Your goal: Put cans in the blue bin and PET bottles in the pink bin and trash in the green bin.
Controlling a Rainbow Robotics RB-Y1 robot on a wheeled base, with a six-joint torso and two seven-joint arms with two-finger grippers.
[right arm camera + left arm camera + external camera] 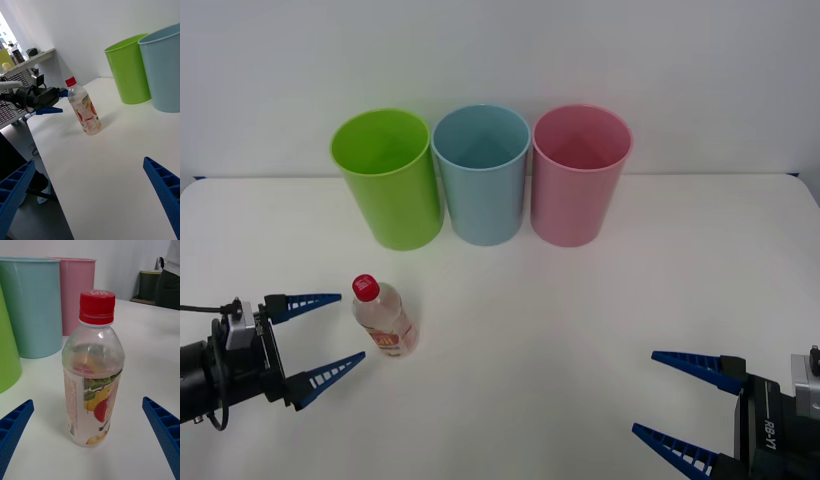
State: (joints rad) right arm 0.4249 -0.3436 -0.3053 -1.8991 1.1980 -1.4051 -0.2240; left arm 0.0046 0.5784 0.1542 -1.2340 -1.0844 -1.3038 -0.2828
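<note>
Approach to the PET bottle [384, 318] is judged to be the step in hand: the left gripper [326, 337] is held low near the bench's left edge with its jaws released and spread, pointed at the bottle and just beside it, not yet around it. In the left wrist view the bottle [93, 369] is seen standing upright between the two blue ribbed fingers [15, 425], apart from both. The bottle is placed on the left half of the bench, well in front of the three bins lined up along the far edge. From the robot's left these are the green bin [387, 180], the blue bin [482, 175] and the pink bin [579, 175], set close side by side, whether touching cannot be told.

For the next move, a short advance would be called for so that the body is brought between the fingers, then a closing on the labelled waist, a lift above the rims, and a carry across to the pink bin.

The right gripper [685, 397] is parked near the bench's near right corner, jaws released.

The bottle is of thin clear plastic, cylindrical with a rounded shoulder, a ridged red screw cap and an orange-yellow printed label. The bins are smooth, tapered plastic cups with round rims. The bench [580, 320] is plain, white and matte.
</note>
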